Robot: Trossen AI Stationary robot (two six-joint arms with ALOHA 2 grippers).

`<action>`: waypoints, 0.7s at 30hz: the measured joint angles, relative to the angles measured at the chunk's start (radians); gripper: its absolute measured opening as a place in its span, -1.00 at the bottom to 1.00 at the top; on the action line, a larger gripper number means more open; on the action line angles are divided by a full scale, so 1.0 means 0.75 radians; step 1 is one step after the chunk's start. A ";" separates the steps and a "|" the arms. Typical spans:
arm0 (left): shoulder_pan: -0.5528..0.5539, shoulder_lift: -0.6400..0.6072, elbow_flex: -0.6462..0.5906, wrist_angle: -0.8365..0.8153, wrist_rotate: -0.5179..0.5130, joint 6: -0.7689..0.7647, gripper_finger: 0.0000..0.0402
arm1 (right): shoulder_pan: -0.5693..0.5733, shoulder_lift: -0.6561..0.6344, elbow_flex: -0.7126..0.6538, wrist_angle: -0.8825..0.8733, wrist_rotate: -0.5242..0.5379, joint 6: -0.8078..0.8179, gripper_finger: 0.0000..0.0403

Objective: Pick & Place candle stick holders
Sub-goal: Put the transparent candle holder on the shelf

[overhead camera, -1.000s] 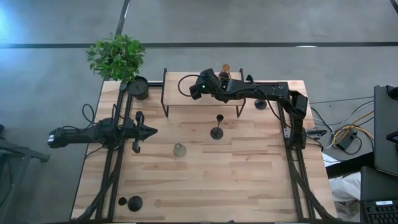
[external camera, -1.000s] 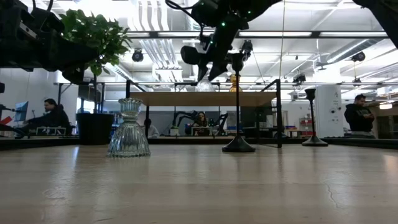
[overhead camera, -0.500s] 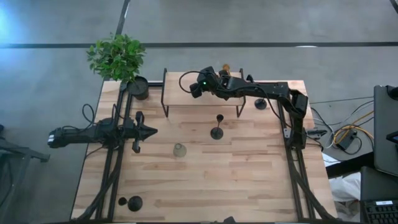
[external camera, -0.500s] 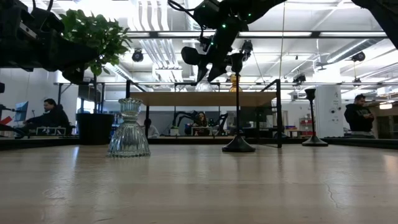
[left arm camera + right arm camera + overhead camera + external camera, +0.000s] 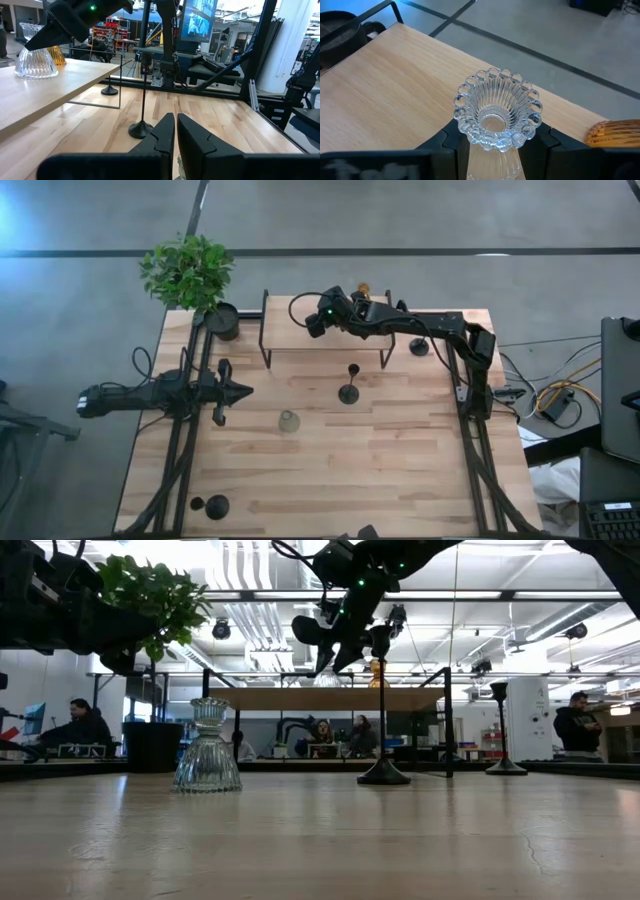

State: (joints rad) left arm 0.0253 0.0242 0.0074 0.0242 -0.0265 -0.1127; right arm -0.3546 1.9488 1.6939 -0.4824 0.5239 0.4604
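Both right end effector (image 5: pixel 496 145) fingers clasp the clear glass holder (image 5: pixel 497 112).

A raised shelf (image 5: pixel 300 330) stands at the table's (image 5: pixel 400 470) far edge, and on it sit two candle stick holders side by side: a glass one (image 5: pixel 496 112) clamped between the right gripper's (image 5: pixel 314 322) fingers and, just to its right, another glass one (image 5: pixel 363 292) nearer the shelf's back edge. In front of the shelf, near the table's middle, stands a slim holder (image 5: pixel 349 391); left of it and a little nearer — well apart — sits a third glass holder (image 5: pixel 289 421). Another slim holder (image 5: pixel 419 346) stands right of the shelf. A third (standing upright, it seems) (image 5: pixel 211 505) is at the near left corner. A potted plant (image 5: pixel 222 320) occupies the far left corner, and the left gripper (image 5: pixel 243 391) hangs over the table's left side, jaws closed.
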 joint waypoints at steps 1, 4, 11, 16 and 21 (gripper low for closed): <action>0.000 0.000 0.000 0.000 0.000 0.000 -0.87 | 0.000 0.000 0.000 0.000 -0.001 -0.001 -0.41; 0.000 0.000 0.000 0.000 0.000 0.000 -0.87 | 0.000 0.000 0.000 0.000 -0.001 -0.002 -0.41; 0.000 0.000 0.000 0.000 0.000 0.000 -0.87 | -0.011 0.000 -0.002 0.003 -0.001 -0.012 -0.41; 0.000 0.000 0.000 0.000 0.000 0.000 -0.87 | -0.012 0.000 -0.002 0.003 0.000 -0.012 -0.41; 0.000 0.000 0.000 0.000 0.000 0.000 -0.87 | -0.012 0.000 -0.002 0.003 -0.001 -0.012 -0.29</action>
State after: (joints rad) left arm 0.0252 0.0240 0.0072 0.0242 -0.0265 -0.1127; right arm -0.3637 1.9488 1.6924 -0.4801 0.5234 0.4517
